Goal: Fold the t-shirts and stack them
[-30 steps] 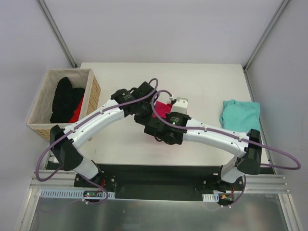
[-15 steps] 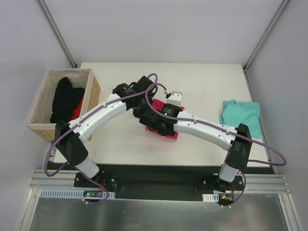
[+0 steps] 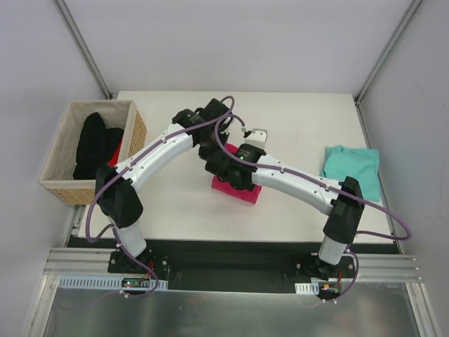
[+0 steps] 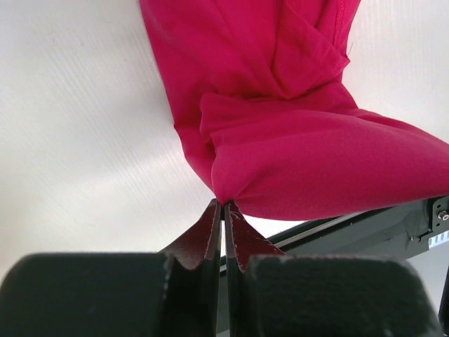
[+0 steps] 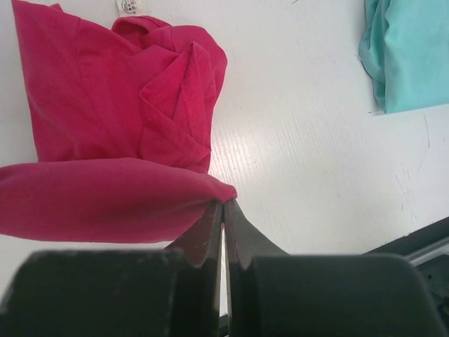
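Note:
The magenta-pink t-shirt (image 3: 236, 191) lies crumpled at the table's middle, mostly under my crossed arms. In the left wrist view my left gripper (image 4: 224, 205) is shut on a raised fold of the pink t-shirt (image 4: 280, 105). In the right wrist view my right gripper (image 5: 224, 203) is shut on another corner of the same fold, and the pink t-shirt (image 5: 105, 105) shows its white neck label (image 5: 127, 5) at the far edge. The teal t-shirt (image 3: 351, 168) lies folded flat at the table's right edge, also seen as the teal t-shirt (image 5: 410, 49) in the right wrist view.
A wicker basket (image 3: 137, 133) stands off the table's left edge, holding a black garment (image 3: 91, 144) and some red cloth (image 3: 112, 165). The white table (image 3: 302, 119) ends at a black rail on the near side. Grey walls close in behind.
Both arms have moved a little toward the far side, keeping their pinch on the pink t-shirt. More pink cloth now shows on the near side of the arms.

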`<move>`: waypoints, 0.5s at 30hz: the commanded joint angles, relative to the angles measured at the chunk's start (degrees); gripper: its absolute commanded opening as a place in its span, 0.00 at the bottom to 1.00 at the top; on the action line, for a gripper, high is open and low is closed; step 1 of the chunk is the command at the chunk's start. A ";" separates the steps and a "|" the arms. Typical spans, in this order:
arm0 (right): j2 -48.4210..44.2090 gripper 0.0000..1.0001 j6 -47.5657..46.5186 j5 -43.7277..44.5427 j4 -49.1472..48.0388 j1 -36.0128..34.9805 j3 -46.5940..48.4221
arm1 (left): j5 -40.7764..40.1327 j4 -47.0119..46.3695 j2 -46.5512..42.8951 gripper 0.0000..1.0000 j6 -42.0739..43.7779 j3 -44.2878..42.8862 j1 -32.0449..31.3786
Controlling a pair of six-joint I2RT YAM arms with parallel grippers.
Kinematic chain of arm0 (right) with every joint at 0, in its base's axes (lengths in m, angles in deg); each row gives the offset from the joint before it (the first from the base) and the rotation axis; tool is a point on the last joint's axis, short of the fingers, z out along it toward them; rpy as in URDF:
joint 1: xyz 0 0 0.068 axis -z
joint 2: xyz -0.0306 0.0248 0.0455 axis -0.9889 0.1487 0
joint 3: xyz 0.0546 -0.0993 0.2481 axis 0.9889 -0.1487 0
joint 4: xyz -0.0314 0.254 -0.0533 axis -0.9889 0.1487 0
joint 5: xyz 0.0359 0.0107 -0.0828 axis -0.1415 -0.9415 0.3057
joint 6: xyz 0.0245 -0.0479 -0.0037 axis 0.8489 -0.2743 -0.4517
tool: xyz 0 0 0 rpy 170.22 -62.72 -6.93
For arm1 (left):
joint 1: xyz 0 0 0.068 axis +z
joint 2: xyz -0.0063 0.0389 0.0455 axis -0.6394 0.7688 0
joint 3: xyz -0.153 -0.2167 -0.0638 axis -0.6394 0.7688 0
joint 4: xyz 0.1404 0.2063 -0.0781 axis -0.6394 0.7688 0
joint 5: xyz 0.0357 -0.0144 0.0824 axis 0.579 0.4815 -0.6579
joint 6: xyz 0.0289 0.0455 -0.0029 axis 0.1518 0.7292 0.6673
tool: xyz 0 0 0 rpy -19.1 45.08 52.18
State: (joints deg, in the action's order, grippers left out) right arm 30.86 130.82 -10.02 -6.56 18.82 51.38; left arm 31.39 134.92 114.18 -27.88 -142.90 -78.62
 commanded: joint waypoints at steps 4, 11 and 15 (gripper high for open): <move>0.52 0.01 -3.29 2.13 2.77 2.60 1.66 | 1.15 0.67 3.70 0.00 3.06 -5.29 1.34; 1.84 0.01 -6.63 2.04 0.22 5.32 3.32 | 1.77 0.67 5.46 0.00 3.94 -7.75 3.45; 2.98 0.01 -8.30 2.22 -0.49 6.47 4.55 | 2.21 0.67 6.34 0.00 4.81 -8.63 5.03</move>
State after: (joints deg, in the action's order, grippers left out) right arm 33.33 125.47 -10.02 -8.83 24.00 53.10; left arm 33.84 134.59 120.19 -25.54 -148.54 -75.58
